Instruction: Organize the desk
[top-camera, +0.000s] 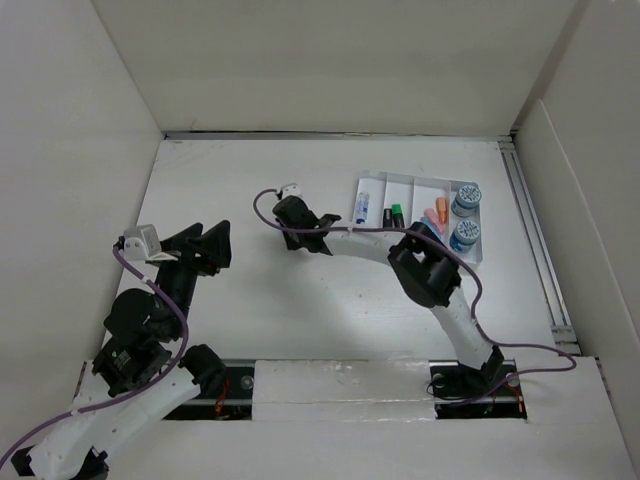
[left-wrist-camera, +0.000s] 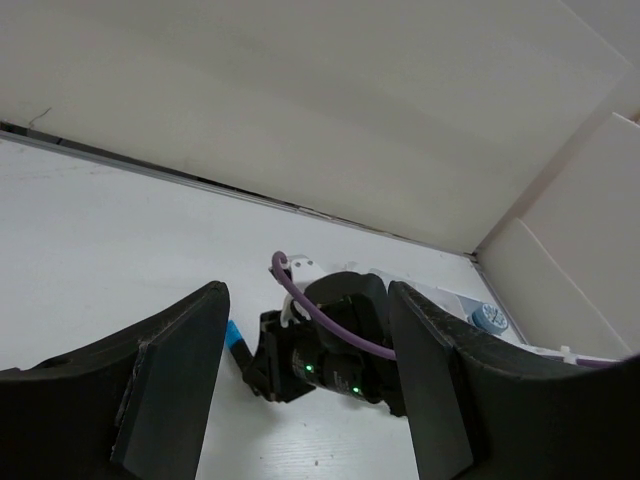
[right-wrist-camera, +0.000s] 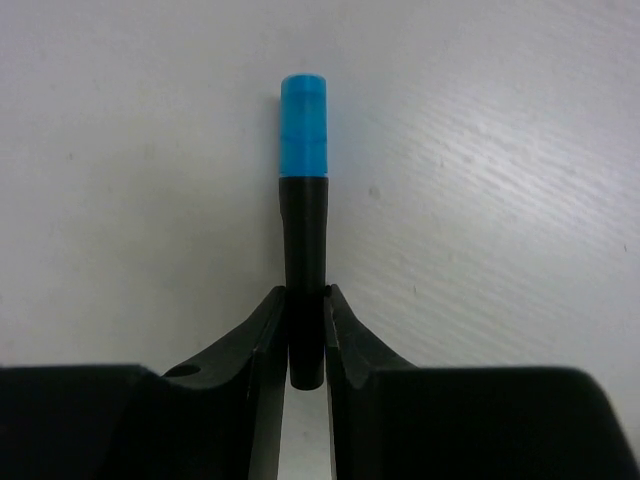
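A white compartmented tray (top-camera: 418, 179) sits at the far right of the desk (top-camera: 250, 310), the matte-white tabletop that runs out from under the tray to the white wall panels on every side.

Just left of the tray, the right gripper (right-wrist-camera: 305, 305) pinches the black barrel of a blue-capped marker (right-wrist-camera: 303, 150). Its two fingers (right-wrist-camera: 262, 330) are pressed against the barrel's sides, and the blue cap sticks out well beyond the tips. Whether the marker rests on the desk or hangs just above it cannot be told.

Well to the tray's left and nearer the arm bases, the left gripper (top-camera: 213, 245) stands spread, with nothing between its dark fingers (left-wrist-camera: 175, 375). In its wrist view, a sliver of the blue cap shows beside the right gripper.

Inside the tray, two blue-lidded jars (top-camera: 466, 198) fill the right end. Left of them lie an orange piece (top-camera: 441, 208) and a pink one (top-camera: 433, 218). A green-capped marker (top-camera: 397, 214) and a white-and-blue tube (top-camera: 362, 207) lie toward the tray's left end.
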